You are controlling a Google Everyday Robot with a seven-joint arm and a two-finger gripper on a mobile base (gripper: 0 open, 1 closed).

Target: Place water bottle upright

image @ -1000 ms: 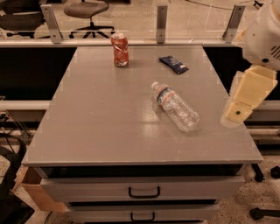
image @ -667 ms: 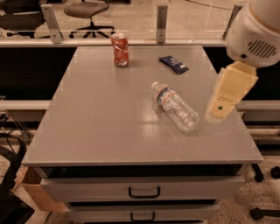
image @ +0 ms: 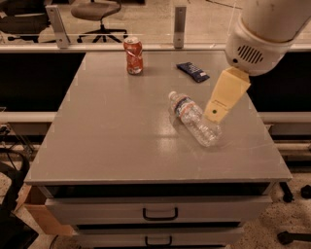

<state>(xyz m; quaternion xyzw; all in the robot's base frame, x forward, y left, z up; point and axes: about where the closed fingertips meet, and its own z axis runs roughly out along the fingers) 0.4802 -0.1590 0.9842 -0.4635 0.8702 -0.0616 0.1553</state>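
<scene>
The water bottle (image: 195,120) lies on its side near the middle right of the grey table (image: 107,136). It is clear and ribbed, with its white cap pointing to the back left and its label band near the cap end. My gripper (image: 217,113) hangs from the white arm at the upper right. Its cream tip is just above the bottle's base end, to the right of the label. It holds nothing that I can see.
An orange-red soda can (image: 133,56) stands upright at the back of the table. A dark blue snack wrapper (image: 193,71) lies flat at the back right. Drawers (image: 160,212) sit under the front edge. An office chair (image: 99,14) and metal posts stand behind.
My arm and gripper have moved left from beyond the table's right edge to just over the bottle's base end. The bottle, can and wrapper have not moved.
</scene>
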